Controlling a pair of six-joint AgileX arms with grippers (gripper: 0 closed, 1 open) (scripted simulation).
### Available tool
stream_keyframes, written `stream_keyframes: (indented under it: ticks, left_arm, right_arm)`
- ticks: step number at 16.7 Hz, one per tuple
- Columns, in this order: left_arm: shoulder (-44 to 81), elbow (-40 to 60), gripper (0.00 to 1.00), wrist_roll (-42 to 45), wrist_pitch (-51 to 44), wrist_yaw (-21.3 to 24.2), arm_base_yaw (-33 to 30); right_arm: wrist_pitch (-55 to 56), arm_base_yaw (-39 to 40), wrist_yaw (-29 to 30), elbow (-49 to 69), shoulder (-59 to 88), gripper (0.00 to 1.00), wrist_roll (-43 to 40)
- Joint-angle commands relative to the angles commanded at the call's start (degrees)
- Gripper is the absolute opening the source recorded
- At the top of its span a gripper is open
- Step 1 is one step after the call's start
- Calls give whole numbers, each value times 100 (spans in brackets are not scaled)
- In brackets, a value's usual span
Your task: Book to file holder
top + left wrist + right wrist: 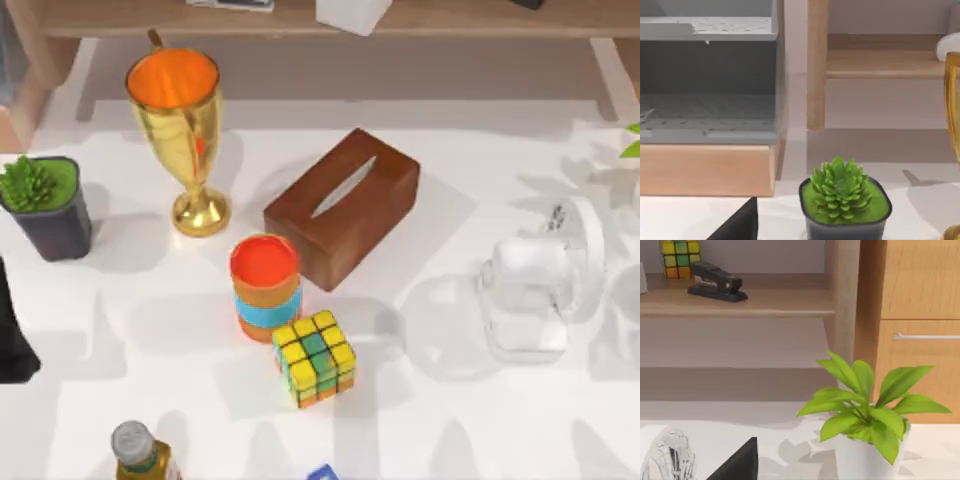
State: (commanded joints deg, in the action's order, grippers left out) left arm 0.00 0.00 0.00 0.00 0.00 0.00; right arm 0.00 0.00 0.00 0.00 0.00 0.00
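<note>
— What's on the table from where you stand?

— A brown tissue box in the middle, lying at an angle. Just in front of it an orange cup with a blue band, and touching that, nearer still, a puzzle cube. Far left there's a gold trophy (orange inside the bowl), and left of that a small succulent in a dark pot. A bottle pokes in at the near edge.

— And the book? The file holder?

— A small blue corner peeks in at the near edge; I can't tell whether that is the book. On the right sits a white weighing scale with a round dial, not the holder.

— The arms?

— The left arm is a dark shape at the left edge. Whether either hand is open or closed, I can't tell. The right wrist camera looks at a leafy plant in a white pot.
</note>
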Motion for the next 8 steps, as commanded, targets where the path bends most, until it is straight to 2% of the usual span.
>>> stream_keyframes:
  ticks: [4,8]
  left_arm:
    - [174,178,100,1,-6,-38,-43]
    - [1230,1258,100,5,-37,-237,-267]
  right_arm:
    - [0,0,0,0,0,100,0]
    - [0,0,0,0,0,100,0]
